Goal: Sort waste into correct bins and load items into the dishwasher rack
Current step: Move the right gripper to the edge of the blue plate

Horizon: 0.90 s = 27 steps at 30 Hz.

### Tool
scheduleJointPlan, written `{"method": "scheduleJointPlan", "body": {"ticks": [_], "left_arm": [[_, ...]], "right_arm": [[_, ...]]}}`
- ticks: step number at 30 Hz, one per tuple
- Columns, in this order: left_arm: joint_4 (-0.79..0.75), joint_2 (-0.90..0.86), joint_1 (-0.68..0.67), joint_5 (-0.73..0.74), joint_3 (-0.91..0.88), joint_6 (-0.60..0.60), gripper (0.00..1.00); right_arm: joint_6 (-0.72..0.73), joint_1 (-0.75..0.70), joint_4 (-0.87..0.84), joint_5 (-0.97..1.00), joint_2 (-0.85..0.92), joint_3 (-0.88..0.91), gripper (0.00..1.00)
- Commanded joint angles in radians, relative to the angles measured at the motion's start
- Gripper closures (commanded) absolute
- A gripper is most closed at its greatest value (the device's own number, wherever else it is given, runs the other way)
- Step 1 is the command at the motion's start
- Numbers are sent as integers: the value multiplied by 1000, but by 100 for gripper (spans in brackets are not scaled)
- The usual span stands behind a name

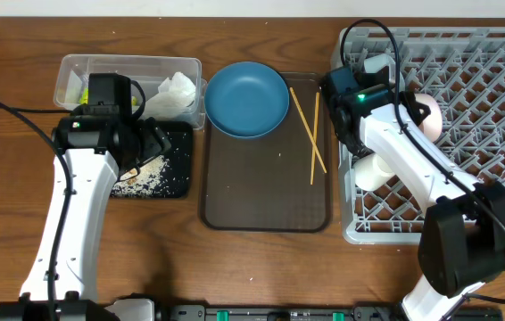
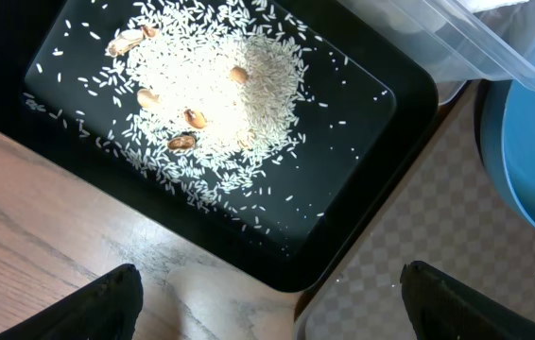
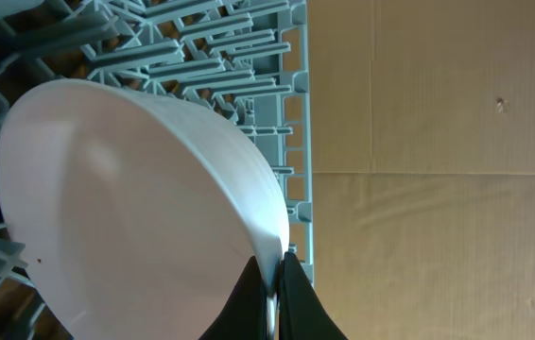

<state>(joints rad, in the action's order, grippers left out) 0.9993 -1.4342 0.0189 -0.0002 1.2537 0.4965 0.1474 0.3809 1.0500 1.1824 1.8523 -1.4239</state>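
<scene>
Wood table [image 1: 261,267]. In the right wrist view the grey dishwasher rack [image 3: 249,57] runs across the top, and the right gripper [image 3: 272,288] is pinched tight on the rim of the white bowl [image 3: 126,217], which fills left-centre and sits tilted on edge over the pegs by the rack wall. The bowl looks rigid, glossy, probably slick and chippable. It's light enough for a rim pinch but likely to pivot, so set it down gently between pegs. The left gripper [image 2: 269,304] is spread wide and empty at the lower edge of the black tray [image 2: 362,189], with rice crumbs [image 2: 211,94] upper left.
</scene>
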Motion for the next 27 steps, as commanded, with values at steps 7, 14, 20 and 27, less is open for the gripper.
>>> {"method": "scheduleJointPlan", "body": {"ticks": [7, 14, 20, 27], "left_arm": [[6, 10, 4, -12, 20, -6, 10], [6, 10, 4, -12, 20, -6, 10], [6, 10, 4, -12, 20, -6, 10], [6, 10, 4, -12, 20, -6, 10]], "right_arm": [[1, 64, -16, -151, 21, 4, 81], [1, 119, -31, -246, 19, -19, 51], [1, 116, -26, -275, -33, -102, 46], [-37, 96, -82, -473, -85, -269, 45]]}}
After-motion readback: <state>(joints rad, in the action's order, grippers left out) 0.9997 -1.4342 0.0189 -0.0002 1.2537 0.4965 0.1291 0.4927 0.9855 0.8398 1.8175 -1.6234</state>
